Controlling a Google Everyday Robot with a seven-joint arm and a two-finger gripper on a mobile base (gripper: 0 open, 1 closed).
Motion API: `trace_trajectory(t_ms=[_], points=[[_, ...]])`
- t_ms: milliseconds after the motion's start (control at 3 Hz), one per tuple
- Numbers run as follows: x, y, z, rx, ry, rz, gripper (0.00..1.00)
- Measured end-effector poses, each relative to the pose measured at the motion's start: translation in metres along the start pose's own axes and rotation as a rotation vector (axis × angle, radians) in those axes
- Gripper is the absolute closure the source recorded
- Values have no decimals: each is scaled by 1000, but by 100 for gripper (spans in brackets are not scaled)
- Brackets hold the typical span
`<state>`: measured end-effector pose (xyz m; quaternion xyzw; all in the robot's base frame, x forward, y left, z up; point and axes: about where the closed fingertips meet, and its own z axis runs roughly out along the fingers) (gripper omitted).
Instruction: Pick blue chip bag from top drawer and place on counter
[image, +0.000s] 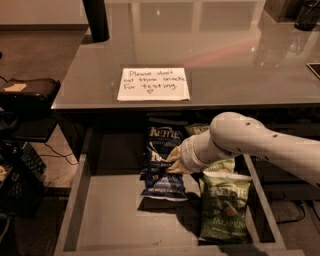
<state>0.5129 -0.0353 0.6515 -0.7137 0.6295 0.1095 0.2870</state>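
As gripper (172, 159) clasps one blue chip bag (162, 186) in top drawer (110, 215), two green bags (225, 215) adjoin.

left side: top drawer (100, 210) floor bare, open from above
right side: green bag (225, 212) fills it
middle: pincer (172, 159) on blue chip bag (162, 140)
counter (235, 55): note (154, 84) at near edge, bare right of it

A handwritten note (154, 84) lies near the front edge of the grey worktop (225, 50), the gripper (171, 160) below that edge in the drawer (102, 210).
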Motion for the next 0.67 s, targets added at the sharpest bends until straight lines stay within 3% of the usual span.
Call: trace_trajectory(t_ms=[667], points=[[-37, 6, -42, -12, -63, -7, 100]])
